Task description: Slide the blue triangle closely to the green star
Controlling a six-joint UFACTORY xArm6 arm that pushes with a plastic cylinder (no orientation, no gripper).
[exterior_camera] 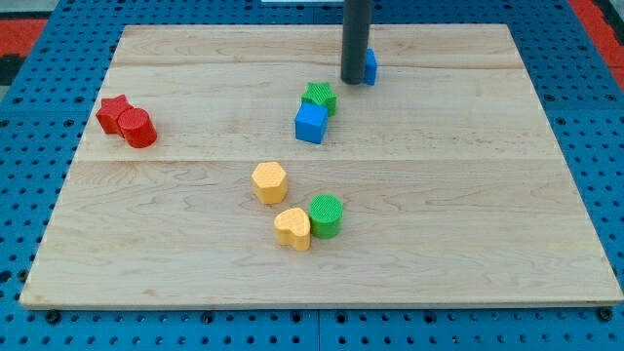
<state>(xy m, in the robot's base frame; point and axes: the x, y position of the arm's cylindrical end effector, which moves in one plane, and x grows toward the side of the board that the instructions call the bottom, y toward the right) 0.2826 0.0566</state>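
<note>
The blue triangle (370, 66) lies near the view's top, mostly hidden behind my rod. My tip (352, 81) rests on the board against the triangle's left side. The green star (319, 97) lies a short way below and left of my tip. A blue cube (311, 123) touches the green star from below.
A red star (113, 111) and a red cylinder (138, 129) touch at the view's left. A yellow hexagon (269, 181), a yellow heart (292, 227) and a green cylinder (326, 215) sit low in the middle. The wooden board (468, 214) lies on a blue pegboard.
</note>
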